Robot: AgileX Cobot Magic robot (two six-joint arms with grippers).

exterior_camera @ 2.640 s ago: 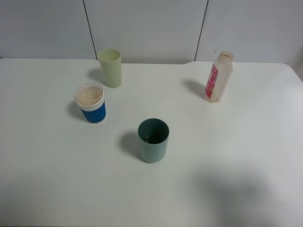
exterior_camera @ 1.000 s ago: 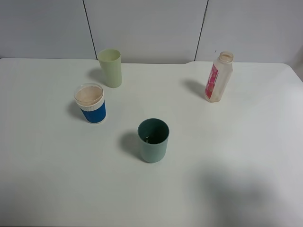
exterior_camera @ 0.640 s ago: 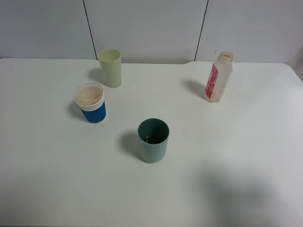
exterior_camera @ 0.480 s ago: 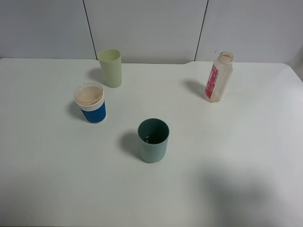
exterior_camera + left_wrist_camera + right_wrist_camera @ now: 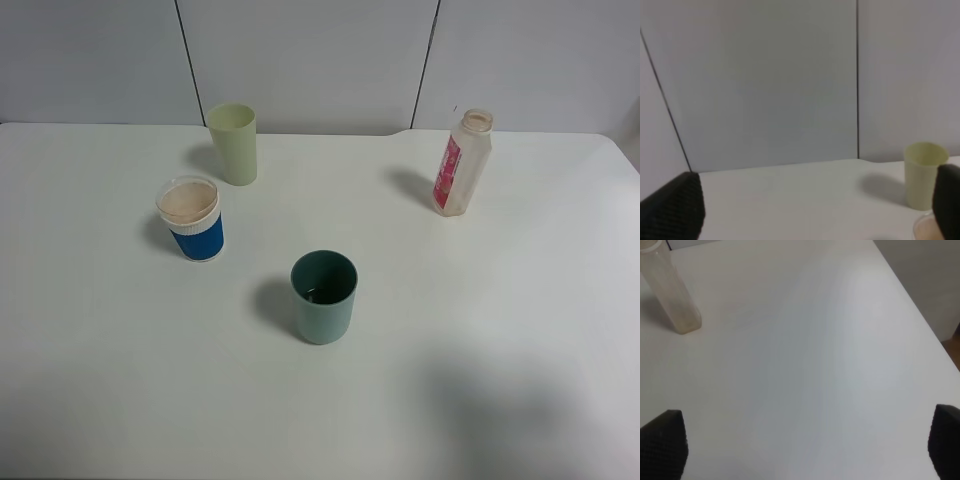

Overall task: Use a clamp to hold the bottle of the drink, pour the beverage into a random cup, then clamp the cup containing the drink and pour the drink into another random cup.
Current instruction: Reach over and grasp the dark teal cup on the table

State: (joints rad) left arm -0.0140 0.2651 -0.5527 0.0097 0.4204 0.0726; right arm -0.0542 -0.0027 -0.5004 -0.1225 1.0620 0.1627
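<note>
A blue sleeve marked the thing I had to take next, the cup with the beige drink in it; the teal cup (image 5: 324, 297) stood upright near the middle of the table (image 5: 110, 400), mouth up and long axis vertical. The bottle (image 5: 462, 163) stood upright at the far right, well apart from it. It looked empty, so I judged the first pour done. The pale green cup (image 5: 233, 143) and the blue cup (image 5: 191, 218) stood on the left side, farther back than the teal cup.

Neither of my grippers showed in the high view, and the teal cup showed in neither wrist view, so I could not tell exactly which way it lay from either. My left gripper (image 5: 810, 212) faced the pale green cup, with the blue cup's rim just at the edge of its view. My right gripper (image 5: 804, 445) faced bare table, with the bottle off to one side. I judged the left arm the better placed, since the blue cup with the drink lay on its side. Both grippers had their fingers spread wide, holding and touching nothing.
</note>
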